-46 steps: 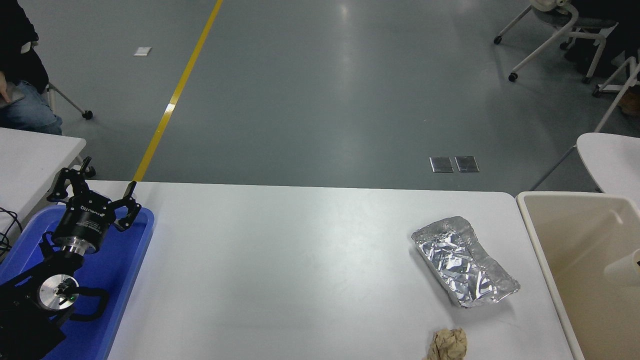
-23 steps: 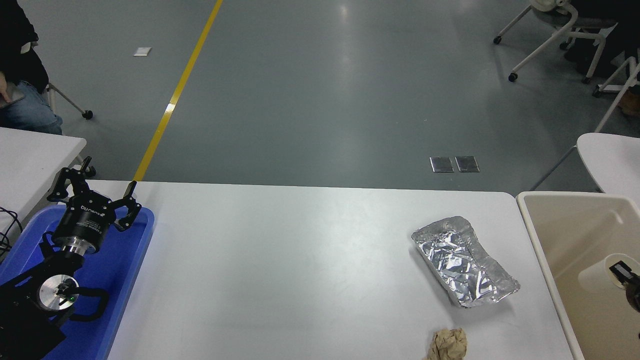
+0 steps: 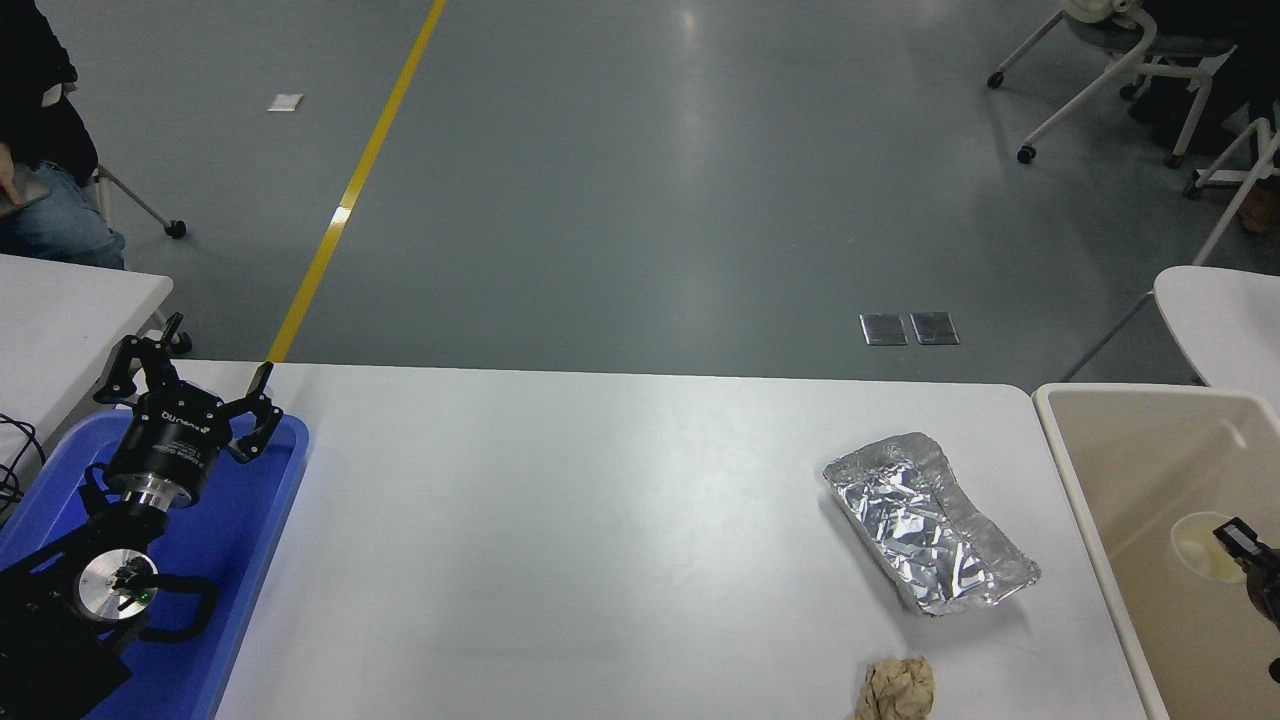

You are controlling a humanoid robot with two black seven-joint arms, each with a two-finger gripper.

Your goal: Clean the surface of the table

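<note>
The table surface point(image 3: 600, 520) is a wide white top filling the lower middle of the head view. On its right part lies a crumpled silver foil bag point(image 3: 925, 520). A brown paper wad point(image 3: 898, 688) sits near the front edge below it. Only the tip of my right gripper point(image 3: 1240, 538) shows, at the right edge over the beige bin point(image 3: 1085, 500). It is next to a white cup point(image 3: 1203, 545) that sits low in the bin. My left gripper point(image 3: 195, 385) is parked open over the blue tray point(image 3: 240, 540) with nothing in it.
A smaller white table point(image 3: 60, 310) stands at the far left with a seated person point(image 3: 40, 200) behind it. Another white tabletop point(image 3: 1220, 320) and wheeled chairs point(image 3: 1110, 60) are at the far right. Grey floor with a yellow line lies beyond the table.
My right gripper came into view at the right edge over the bin. The white cup shifted left and now sits lower in the bin. The left arm has not moved.
</note>
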